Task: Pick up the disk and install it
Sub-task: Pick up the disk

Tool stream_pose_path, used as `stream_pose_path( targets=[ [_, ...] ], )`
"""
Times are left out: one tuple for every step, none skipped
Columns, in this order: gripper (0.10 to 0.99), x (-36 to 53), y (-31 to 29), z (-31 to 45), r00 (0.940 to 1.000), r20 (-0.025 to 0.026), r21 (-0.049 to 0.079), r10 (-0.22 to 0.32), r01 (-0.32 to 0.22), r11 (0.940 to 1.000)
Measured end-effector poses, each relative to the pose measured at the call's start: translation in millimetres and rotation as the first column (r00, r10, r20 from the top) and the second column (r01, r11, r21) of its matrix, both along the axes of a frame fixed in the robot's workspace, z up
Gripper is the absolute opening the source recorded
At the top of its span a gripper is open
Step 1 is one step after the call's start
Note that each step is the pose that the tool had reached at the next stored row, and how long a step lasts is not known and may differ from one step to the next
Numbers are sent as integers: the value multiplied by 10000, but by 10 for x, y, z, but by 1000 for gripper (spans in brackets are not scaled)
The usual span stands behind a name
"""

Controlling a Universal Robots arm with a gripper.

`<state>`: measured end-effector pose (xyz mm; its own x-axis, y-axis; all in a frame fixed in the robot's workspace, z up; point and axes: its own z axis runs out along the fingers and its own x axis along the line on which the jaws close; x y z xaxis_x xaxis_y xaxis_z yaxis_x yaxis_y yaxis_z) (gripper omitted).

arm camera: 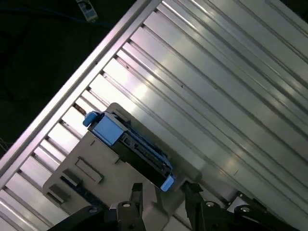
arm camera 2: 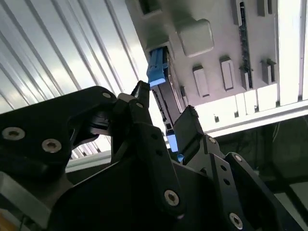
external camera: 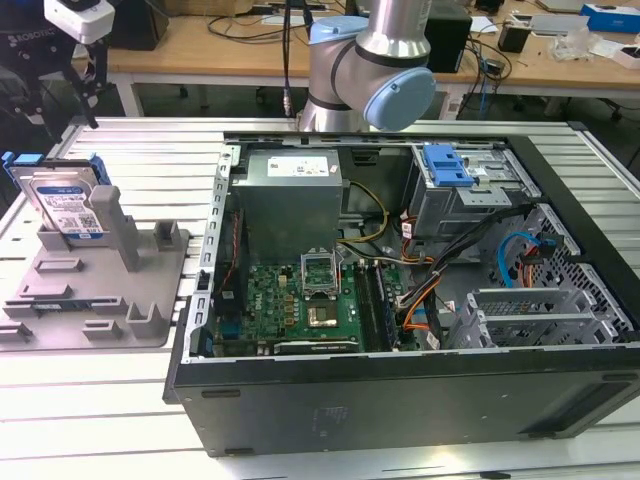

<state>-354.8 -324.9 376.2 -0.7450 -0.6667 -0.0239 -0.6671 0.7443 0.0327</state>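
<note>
First, in the exterior view the disk [external camera: 68,208] stands on edge, leaning back in a slot at the far corner of a grey holder [external camera: 110,295]. The holder lies on the ribbed metal surface [external camera: 130,160], with an open computer case [external camera: 400,390] just beside it on the exterior view's right. The gripper [external camera: 88,105] hangs above the disk, apart from it. In the second wrist view the two black fingers [arm camera 2: 188,126] are spread wide and grasp nothing. The disk [arm camera 2: 166,103], edged by its blue bracket, shows beyond the gap between them, resting in the holder [arm camera 2: 211,43]. In the first wrist view the fingers [arm camera: 136,195] likewise stand apart, just short of the disk [arm camera: 137,149], whose blue bracket shows at both ends.
</note>
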Motion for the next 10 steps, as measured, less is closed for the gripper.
stream_pose_path(
  targets=[
    [482, 0, 0, -1, 9995, 0, 0, 300, -300, 9995],
    [482, 0, 0, -2, 9987, 0, 0, 512, -512, 9987],
    [482, 0, 0, -3, 9974, 0, 0, 714, -714, 9974],
    [482, 0, 0, -4, 9945, 0, -1, 1045, -1045, 9945],
    [482, 0, 0, -5, 9918, 0, -1, 1278, -1278, 9918],
    [482, 0, 0, -6, 9900, 0, -1, 1412, -1412, 9900],
    [482, 0, 0, -7, 9857, 0, -1, 1682, -1682, 9857],
    [482, 0, 0, -7, 9823, -1, -2, 1875, -1875, 9823],
    [482, 0, 0, -8, 9761, -1, -3, 2174, -2174, 9761],
    [482, 0, 0, -9, 9683, -2, -7, 2498, -2498, 9683]
  ],
)
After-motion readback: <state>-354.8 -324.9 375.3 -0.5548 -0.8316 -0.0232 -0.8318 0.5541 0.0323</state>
